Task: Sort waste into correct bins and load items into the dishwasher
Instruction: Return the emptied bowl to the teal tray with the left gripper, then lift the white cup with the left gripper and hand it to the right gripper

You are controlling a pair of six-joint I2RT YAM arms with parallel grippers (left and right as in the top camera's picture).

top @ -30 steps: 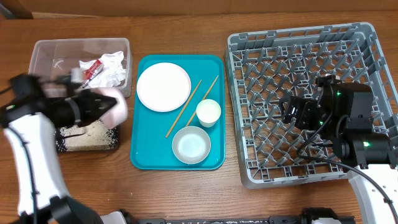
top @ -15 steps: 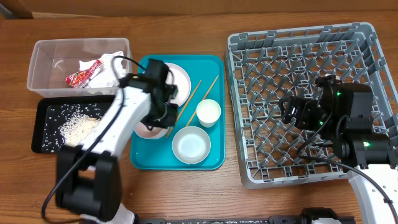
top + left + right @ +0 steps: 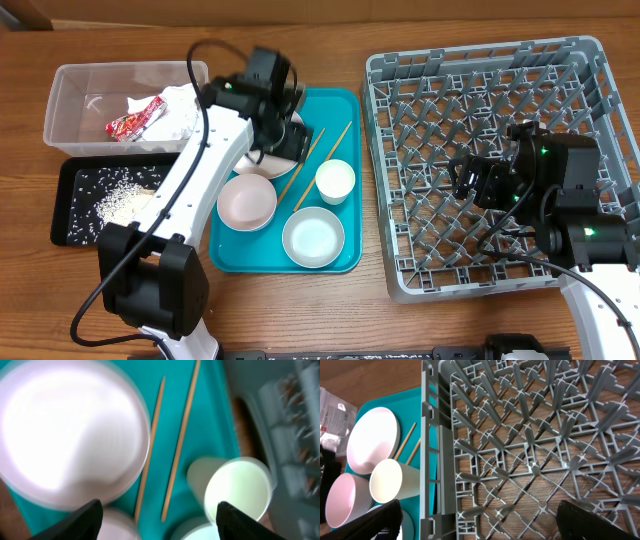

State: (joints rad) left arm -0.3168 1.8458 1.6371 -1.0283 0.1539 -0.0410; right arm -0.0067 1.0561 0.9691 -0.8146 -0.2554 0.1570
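Inside clear tub — wrapper, tissue; black tray — rice.

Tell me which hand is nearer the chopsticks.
Left. The left hand hovers just above the chopsticks on the tray; the right hand is over the rack, well away.

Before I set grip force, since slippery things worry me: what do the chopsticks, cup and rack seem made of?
Chopsticks: thin, tan, matte, likely wood or bamboo. Cup: smooth plain white, plastic or ceramic, cannot tell which. Rack: grey matte moulded lattice with pegs, probably plastic.
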